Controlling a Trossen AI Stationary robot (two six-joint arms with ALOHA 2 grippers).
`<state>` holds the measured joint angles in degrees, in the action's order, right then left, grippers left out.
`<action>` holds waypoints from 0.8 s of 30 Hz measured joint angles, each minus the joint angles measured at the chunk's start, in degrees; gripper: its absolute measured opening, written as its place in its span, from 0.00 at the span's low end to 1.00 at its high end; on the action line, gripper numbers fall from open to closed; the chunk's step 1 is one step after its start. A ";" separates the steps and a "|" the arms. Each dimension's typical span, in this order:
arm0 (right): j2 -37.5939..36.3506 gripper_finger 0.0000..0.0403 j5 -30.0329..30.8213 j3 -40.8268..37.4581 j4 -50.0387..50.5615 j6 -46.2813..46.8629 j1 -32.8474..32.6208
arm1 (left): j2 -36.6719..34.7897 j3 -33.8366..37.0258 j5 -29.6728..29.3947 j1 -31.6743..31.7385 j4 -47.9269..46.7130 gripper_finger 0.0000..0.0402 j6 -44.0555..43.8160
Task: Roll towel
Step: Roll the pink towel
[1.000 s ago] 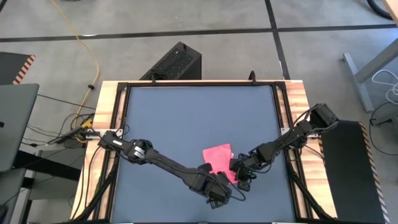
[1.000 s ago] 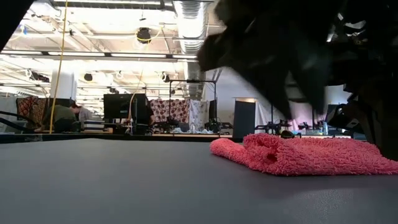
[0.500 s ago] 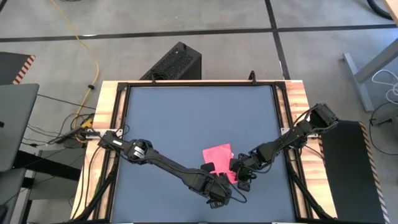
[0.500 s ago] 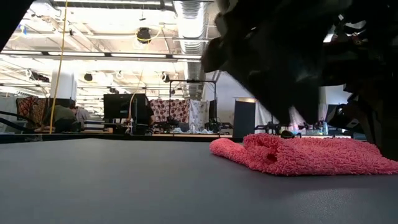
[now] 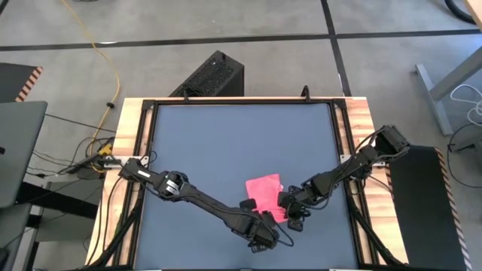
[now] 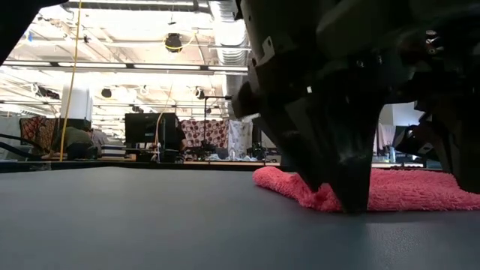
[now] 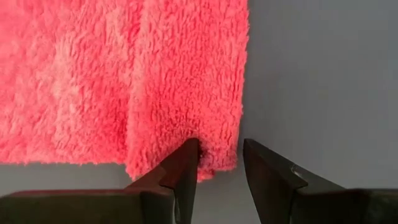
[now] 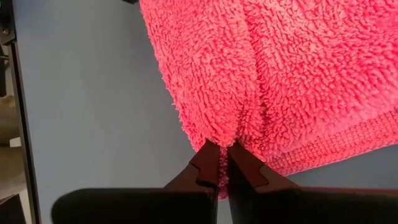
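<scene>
Left gripper (image 7: pixel 219 163): fingers parted, set astride the folded corner of the towel (image 7: pixel 124 81); one finger (image 7: pixel 180 171) lies against the pile, the other (image 7: pixel 267 177) stands on bare tabletop (image 7: pixel 323 74) just beside the towel's edge. The cloth sits between the jaws but is not pinched. In the low view this gripper (image 6: pixel 334 199) comes down from above, tips at the towel's near edge (image 6: pixel 300 187). In the high view it (image 5: pixel 260 226) sits at the towel's near corner.

Right gripper (image 8: pixel 219 163): fingers drawn together, clamped on a small ridge of the towel (image 8: pixel 261 68) gathered at its edge. In the high view it (image 5: pixel 290 207) is at the side of the towel opposite the left arm's reach, touching the cloth.

Towel (image 5: pixel 265 194): bright pink, fluffy, folded, lying flat on the dark grey tabletop (image 5: pixel 226 143), toward the table's near right quarter, between the two grippers. A woven hem band shows along one edge in the right wrist view.

Beyond the table, relative to the towel: a large hall with ceiling ducts (image 6: pixel 225 19), dark screens (image 6: pixel 150 127) and patterned cloth hanging (image 6: pixel 210 135) far behind; a seated person (image 6: pixel 79 139) far behind, well off to one side.
</scene>
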<state>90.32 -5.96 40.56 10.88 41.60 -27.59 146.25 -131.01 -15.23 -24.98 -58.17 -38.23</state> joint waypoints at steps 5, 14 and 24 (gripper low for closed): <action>0.00 0.09 -0.02 0.00 -0.01 0.00 0.00 | -0.02 -0.02 -0.30 0.03 -0.19 0.30 -1.08; 0.00 0.09 -0.07 0.00 0.14 0.00 0.00 | -0.02 -0.02 0.17 0.16 0.92 0.14 -5.58; -0.02 0.09 -0.11 0.00 0.62 0.39 -0.02 | 0.01 -1.86 2.34 0.15 2.41 0.00 -7.97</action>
<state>90.30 -6.07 40.56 11.51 41.99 -27.62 146.26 -132.87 -12.89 -24.83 -55.76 -46.20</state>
